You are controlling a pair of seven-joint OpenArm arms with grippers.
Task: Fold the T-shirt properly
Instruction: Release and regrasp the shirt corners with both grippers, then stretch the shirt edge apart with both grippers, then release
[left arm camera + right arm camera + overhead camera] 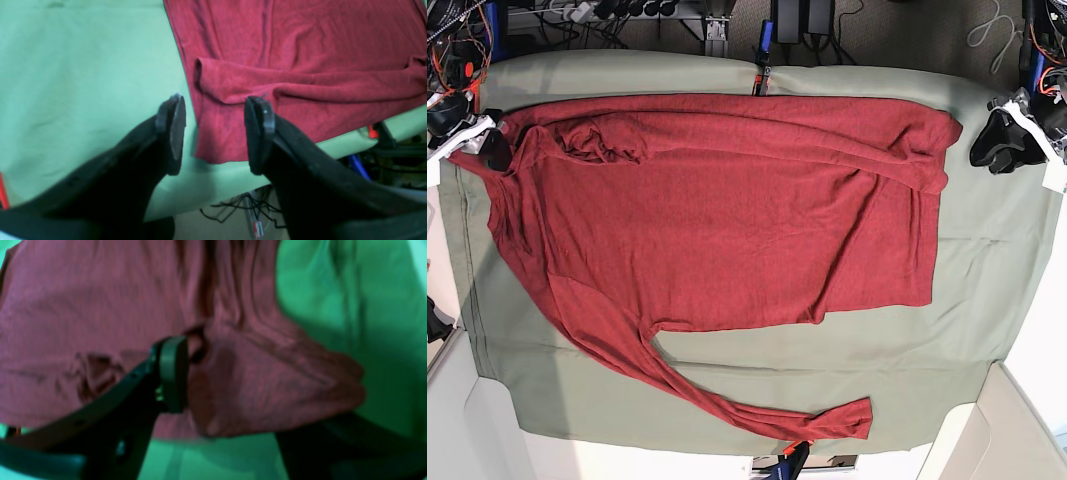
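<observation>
T-shirt (717, 240): spread across the green surface (987, 280), long axis running between my two arms. Right end effector (230, 390): part open at its end, bunched cloth over one finger. Left end effector (215, 133): part open, empty, just off the opposite edge.

The left gripper (215, 133) is holding its jaws part open, with nothing between the pads; both black fingers (173, 133) are pointing forward and slightly down. In the base view this gripper (1005, 137) is sitting at the right edge. The right gripper (196, 380) is holding its jaws part open, with a bunched fold of cloth over one finger; one finger (171, 373) is showing clearly, the other is hidden behind the fold. In the base view it (489, 148) is sitting at the far left.
</observation>
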